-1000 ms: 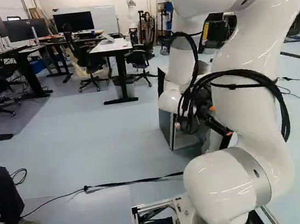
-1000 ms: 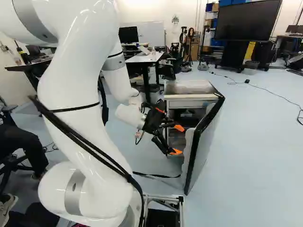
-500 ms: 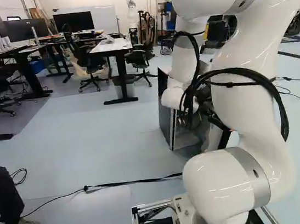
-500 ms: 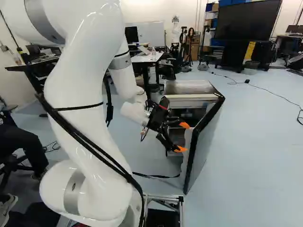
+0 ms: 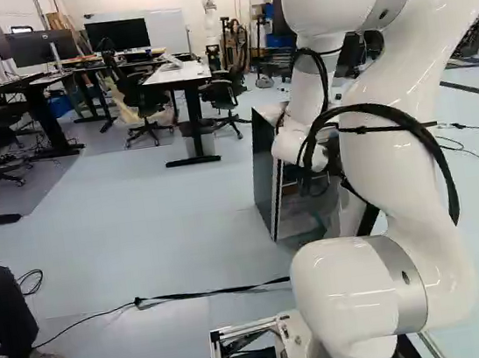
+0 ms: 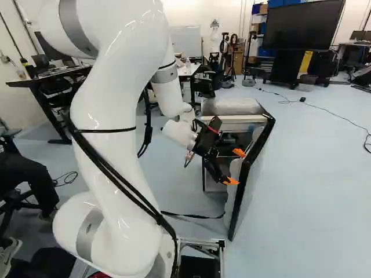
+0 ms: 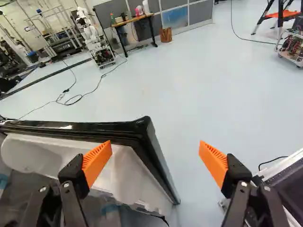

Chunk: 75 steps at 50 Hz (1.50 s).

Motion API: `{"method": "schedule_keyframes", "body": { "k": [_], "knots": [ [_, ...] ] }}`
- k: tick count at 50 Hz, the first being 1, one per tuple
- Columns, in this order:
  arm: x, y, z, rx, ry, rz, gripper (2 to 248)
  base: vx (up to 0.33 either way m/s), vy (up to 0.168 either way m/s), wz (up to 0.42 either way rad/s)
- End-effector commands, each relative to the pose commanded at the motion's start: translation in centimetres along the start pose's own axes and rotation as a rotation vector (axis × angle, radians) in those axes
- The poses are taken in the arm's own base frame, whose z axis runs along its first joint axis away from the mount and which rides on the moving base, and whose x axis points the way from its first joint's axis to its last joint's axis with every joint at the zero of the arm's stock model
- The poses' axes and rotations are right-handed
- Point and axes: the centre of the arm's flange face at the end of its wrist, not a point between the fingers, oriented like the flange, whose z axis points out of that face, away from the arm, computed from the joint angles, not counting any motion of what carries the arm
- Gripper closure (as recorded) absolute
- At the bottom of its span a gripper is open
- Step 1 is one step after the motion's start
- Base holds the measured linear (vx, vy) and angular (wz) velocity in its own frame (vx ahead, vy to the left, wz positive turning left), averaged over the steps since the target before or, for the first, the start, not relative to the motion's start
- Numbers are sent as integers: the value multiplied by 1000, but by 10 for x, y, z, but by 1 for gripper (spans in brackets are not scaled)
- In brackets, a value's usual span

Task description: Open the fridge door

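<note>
"Gripper [image 6: 235, 167]?"

"Released, its two orange pads [image 7: 95, 163] well apart, beside the fridge door [image 6: 253, 179]."

"And that door?"

"Standing open on one small fridge [image 6: 232, 106], right of centre in the right base view, on pale blue floor [image 6: 313, 174]."

"Elsewhere?"

"Left base view: three monitors [image 5: 117, 34]. Wrist view alone: one wood-topped desk [image 7: 134, 20]."
</note>
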Motion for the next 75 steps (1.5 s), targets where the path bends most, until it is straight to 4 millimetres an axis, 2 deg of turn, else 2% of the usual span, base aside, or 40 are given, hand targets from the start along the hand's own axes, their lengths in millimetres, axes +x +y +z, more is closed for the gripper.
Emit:
{"method": "schedule_keyframes", "body": {
  "k": [39,75],
  "knots": [
    [23,-60,75,-130,37,155,3,0,0,0],
    [47,-106,146,-215,75,285,3,0,0,0]
  ]
}}
